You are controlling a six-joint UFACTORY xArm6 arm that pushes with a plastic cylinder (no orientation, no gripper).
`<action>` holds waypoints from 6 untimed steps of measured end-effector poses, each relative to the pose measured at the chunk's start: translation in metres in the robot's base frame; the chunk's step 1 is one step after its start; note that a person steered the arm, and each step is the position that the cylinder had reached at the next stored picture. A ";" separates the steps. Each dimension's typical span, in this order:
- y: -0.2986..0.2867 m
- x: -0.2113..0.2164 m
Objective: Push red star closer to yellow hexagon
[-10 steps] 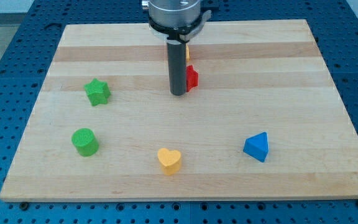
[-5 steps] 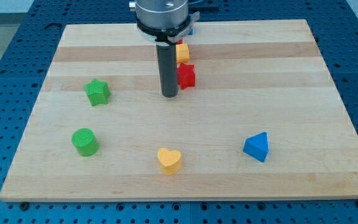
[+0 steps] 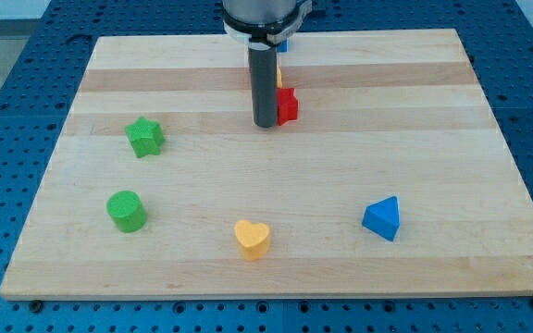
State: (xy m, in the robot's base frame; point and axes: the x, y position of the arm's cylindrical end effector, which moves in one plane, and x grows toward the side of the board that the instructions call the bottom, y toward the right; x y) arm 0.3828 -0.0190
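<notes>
Touching red star (image 3: 288, 106), my tip (image 3: 266, 124)

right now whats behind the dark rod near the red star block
Behind the dark rod, the red star block shows only its right part beside my tip. A sliver of yellow block and a blue block peek out above; their shapes are covered.

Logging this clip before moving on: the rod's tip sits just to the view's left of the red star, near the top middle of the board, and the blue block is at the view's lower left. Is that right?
Not quite. My tip does sit just left of the red star, near the board's top middle, but the blue block lies at the view's lower right, as the camera view shows. The lower left holds the green cylinder.
</notes>
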 end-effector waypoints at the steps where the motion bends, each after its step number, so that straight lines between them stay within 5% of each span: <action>1: 0.000 0.010; 3: 0.022 0.026; 6: 0.027 -0.031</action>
